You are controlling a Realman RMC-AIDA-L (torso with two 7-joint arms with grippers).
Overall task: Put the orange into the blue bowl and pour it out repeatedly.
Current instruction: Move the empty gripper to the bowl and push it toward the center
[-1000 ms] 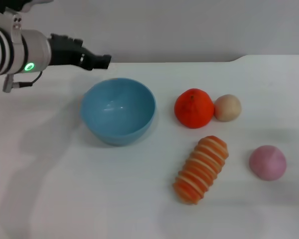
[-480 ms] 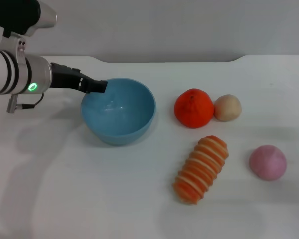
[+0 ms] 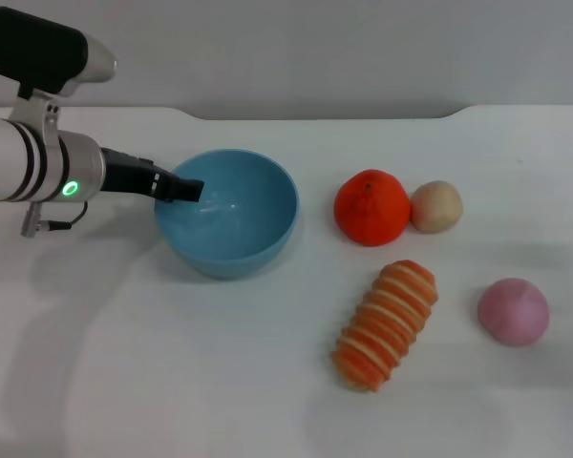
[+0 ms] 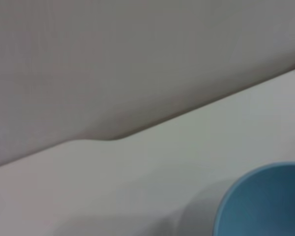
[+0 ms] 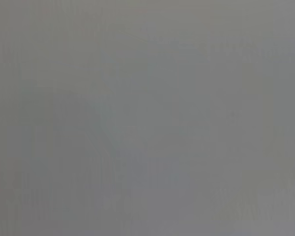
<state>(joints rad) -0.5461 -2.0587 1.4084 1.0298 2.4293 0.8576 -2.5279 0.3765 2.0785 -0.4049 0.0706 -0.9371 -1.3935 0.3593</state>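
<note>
**Left gripper at the blue bowl's rim, orange on the table**

The left gripper (image 3: 186, 188), black at the end of a white and silver arm with a green light, reached in from the robot's left side, and its tip sat at the far-left rim of the light blue, smooth, deep round plastic bowl (image 3: 231, 237). Whether the tip touched the rim or only overlapped it could not be told, and how far the tool stood open, or whether it had hold of anything, could not be told either. The left wrist view showed only a curved part of the bowl (image 4: 265, 201), the white table (image 4: 137, 167) and a grey wall behind it.

The bowl stood upright on the white table (image 3: 172, 382) with nothing inside it. The plain red-orange, roundish soft toy orange (image 3: 371, 207) lay on the table to the bowl's right, apart from it, its small stem nub on top. A smaller tan ball (image 3: 435, 206) touched the orange on its far side from the bowl. Nearer the robot lay an orange-and-cream striped oblong piece (image 3: 386, 325), tilted, and to its right a pink round ball (image 3: 513, 311).

The right gripper was out of sight; its wrist view showed plain grey.
</note>
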